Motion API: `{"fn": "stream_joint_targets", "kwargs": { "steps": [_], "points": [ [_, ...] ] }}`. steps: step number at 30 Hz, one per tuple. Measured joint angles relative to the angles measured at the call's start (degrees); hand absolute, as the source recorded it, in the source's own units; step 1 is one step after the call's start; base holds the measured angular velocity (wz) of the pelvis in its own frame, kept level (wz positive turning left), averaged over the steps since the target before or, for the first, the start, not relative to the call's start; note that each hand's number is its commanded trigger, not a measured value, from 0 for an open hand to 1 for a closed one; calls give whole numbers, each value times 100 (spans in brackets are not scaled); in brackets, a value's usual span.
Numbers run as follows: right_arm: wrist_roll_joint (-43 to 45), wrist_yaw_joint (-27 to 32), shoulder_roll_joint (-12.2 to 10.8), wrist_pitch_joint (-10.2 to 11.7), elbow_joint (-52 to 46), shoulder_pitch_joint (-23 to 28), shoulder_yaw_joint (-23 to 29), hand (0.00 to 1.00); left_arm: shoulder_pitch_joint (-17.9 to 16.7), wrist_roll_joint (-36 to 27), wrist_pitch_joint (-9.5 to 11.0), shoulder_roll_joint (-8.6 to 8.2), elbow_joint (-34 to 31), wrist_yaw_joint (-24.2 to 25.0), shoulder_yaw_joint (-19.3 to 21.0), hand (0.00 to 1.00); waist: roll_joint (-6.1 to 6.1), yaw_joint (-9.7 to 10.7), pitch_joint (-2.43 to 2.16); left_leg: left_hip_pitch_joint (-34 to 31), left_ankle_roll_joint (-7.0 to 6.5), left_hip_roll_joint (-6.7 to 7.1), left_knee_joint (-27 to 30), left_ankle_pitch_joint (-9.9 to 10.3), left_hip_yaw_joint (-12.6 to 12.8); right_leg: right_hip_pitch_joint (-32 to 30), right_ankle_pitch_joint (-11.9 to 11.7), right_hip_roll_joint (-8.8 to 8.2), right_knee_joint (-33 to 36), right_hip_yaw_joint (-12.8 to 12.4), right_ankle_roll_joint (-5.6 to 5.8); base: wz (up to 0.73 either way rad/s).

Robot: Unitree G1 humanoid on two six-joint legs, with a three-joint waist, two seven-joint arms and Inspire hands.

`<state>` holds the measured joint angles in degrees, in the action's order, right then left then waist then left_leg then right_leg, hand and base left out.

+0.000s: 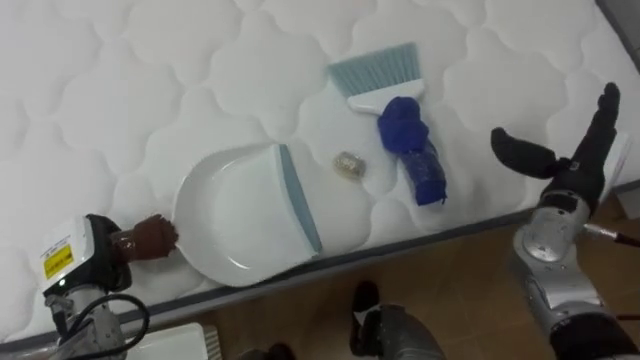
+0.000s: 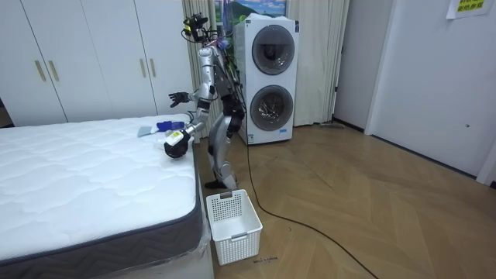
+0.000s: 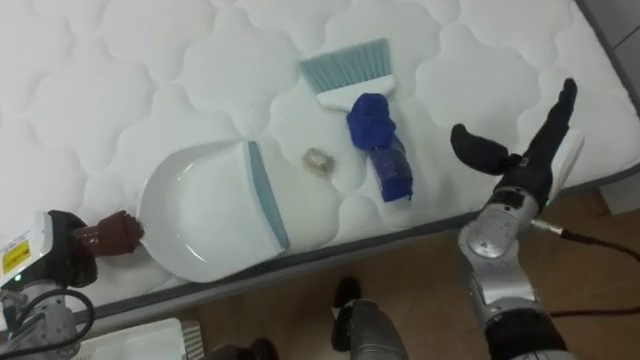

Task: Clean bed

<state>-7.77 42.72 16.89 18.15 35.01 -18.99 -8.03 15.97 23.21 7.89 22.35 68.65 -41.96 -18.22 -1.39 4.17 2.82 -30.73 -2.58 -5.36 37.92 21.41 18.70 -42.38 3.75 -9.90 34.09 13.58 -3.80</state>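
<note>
Mattress (image 1: pixel 150 80): white and quilted, it fills the upper and middle frame in the eye views. Its edge runs along the bottom, with wooden floor (image 1: pixel 470 250) below.
Left hand (image 1: pixel 100 258): lower left of the frame, at the mattress edge, clasped round the brown handle (image 1: pixel 150 237) of the dustpan.
Dustpan (image 1: pixel 240 220): white with a grey-blue lip, lying flat on the mattress in the lower centre-left. The handle points left and the lip faces right.
Scrap (image 1: pixel 348 165): 1 small crumpled pale lump on the mattress at the centre, just right of the dustpan's lip and apart from it.
Brush (image 1: pixel 402 125): lies on the mattress right of centre, near the scrap. The pale blue bristles point to the upper frame and the dark blue handle runs down toward the mattress edge. No hand touches it.
Right hand (image 1: pixel 570 165): at the right edge of the frame, raised over the mattress border. The fingers are straight, the thumb is spread out to the left, and it holds nothing. It is well apart from the brush.
Robot: in the room view it stands on the floor at the bed's right side, by the far corner, with both arms reaching over the mattress.
Basket (image 2: pixel 232 221): white, on the floor by the bed's near corner, lower centre of the room view.
Machines (image 2: pixel 271 77): 2 front-loaders stacked behind the robot, upper centre.
</note>
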Motion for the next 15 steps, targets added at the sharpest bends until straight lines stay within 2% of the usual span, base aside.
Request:
{"fn": "stream_joint_targets", "kwargs": {
  "steps": [4, 8, 10, 12, 13, 14, 15],
  "points": [
    [6, -42, 17, 13, 1, -191, -147, 0, 13, 3, 8, 1, -8, 74, -63, 100, -28, -68, 10, -68, -6, -45, 67, 3, -26, -7, 0, 6, -12, 59, 0, 5],
    [-131, -287, 40, 14, 51, -219, -211, 0, 80, 11, 4, 1, -1, 287, -112, 100, -31, -304, 12, -96, -13, -114, 136, 9, -17, -12, -8, 33, -15, 111, -20, -1],
    [-268, -412, 37, 14, 142, -253, -217, 0, 145, 7, -37, 1, 4, 391, -108, 100, -42, -338, 20, -110, -12, -119, 166, 10, -31, -20, 4, 8, 38, 140, -36, 6],
    [-337, -530, 38, -6, 276, -324, -243, 0, 249, 6, -78, 1, 12, 507, -105, 100, -78, -419, 43, -129, -14, -112, 199, 23, -31, -56, 20, -10, 104, 126, -43, 4],
    [-388, -619, 37, -16, 292, -386, -261, 0, 326, 5, -138, 0, 13, 572, -105, 100, -84, -430, 72, -178, -19, -110, 233, 28, -39, -93, 20, -21, 135, 121, -44, 0],
    [-460, -692, 40, -24, 357, -492, -316, 0, 401, 2, -164, 6, 26, 654, -106, 100, -82, -439, 129, -206, -16, -119, 299, 64, -60, -103, 30, -26, 178, 129, -59, 8],
    [-576, -759, 44, -26, 540, -635, -387, 0, 460, -8, -167, 6, 30, 710, -111, 100, -73, -429, 141, -275, -20, -128, 355, 75, -104, -118, 36, -30, 173, 167, -68, 9]
  ]
}}
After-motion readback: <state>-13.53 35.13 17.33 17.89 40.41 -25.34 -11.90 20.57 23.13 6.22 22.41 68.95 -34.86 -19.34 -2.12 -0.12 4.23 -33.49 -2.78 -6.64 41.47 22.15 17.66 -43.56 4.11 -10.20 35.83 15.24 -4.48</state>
